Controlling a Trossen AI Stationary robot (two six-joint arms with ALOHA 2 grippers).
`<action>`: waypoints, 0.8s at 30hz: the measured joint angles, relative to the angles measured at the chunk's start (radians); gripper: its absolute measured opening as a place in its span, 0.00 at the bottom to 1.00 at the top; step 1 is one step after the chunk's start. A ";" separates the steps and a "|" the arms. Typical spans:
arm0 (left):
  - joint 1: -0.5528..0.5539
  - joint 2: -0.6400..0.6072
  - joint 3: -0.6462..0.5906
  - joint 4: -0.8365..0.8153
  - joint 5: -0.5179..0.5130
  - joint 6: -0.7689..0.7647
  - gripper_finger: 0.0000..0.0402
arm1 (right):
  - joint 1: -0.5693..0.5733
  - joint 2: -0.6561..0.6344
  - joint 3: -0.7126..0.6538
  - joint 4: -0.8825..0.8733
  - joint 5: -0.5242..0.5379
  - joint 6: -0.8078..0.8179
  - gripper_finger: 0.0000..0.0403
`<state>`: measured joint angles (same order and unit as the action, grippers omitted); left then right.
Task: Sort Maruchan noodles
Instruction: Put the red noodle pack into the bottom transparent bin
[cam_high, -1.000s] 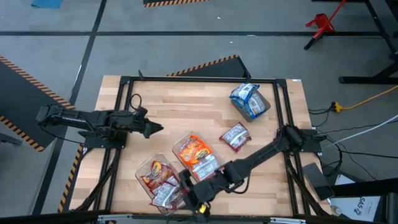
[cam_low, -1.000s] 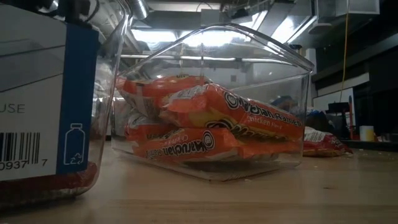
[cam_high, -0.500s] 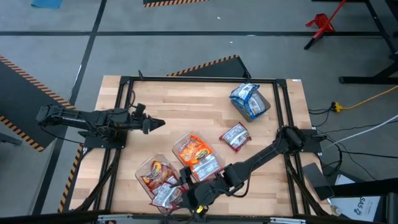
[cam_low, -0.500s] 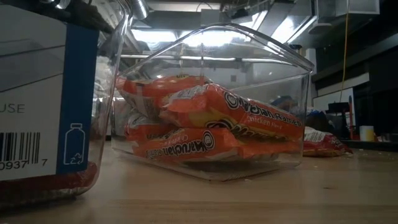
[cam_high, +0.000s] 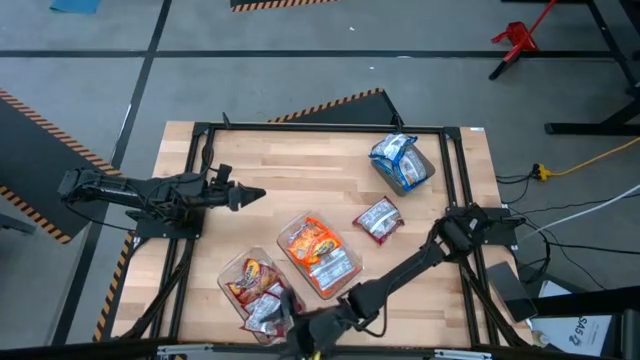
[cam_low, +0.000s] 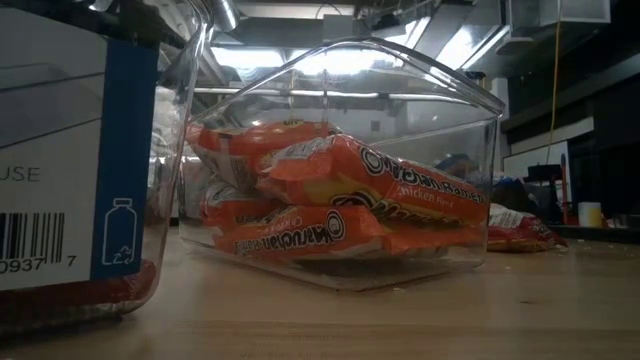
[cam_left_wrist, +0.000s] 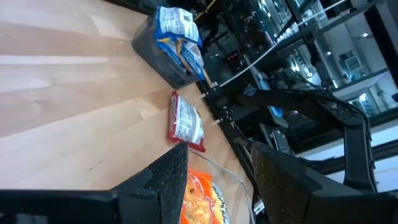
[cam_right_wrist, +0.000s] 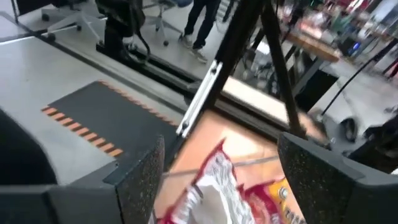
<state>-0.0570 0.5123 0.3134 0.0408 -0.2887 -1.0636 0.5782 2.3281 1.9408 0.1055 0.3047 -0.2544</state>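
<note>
One red packet (cam_high: 378, 220) loose mid-table, well apart from tubs. Your right gripper (cam_high: 300, 335) over red-packet tub (cam_high: 237, 268), fingers spread, empty. Left gripper (cam_left_wrist: 214, 177) waits, open. Next: fetch stray.

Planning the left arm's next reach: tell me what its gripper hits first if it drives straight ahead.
Probably the loose red packet lying on the table, beyond the open left gripper. The dark tub sits farther off; depth is uncertain.
</note>
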 joint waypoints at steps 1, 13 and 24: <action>0.000 0.000 0.000 -0.001 -0.003 0.000 0.43 | -0.006 0.002 -0.001 -0.004 -0.015 0.018 0.74; 0.000 0.000 0.000 0.054 -0.025 -0.006 0.43 | 0.012 0.011 -0.001 -0.055 -0.007 0.163 0.74; 0.000 0.000 0.000 0.148 -0.066 0.025 0.43 | 0.009 0.029 -0.001 -0.051 0.044 0.161 0.74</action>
<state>-0.0570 0.5125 0.3134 0.1890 -0.3549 -1.0386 0.5873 2.3573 1.9396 0.0543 0.3482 -0.0933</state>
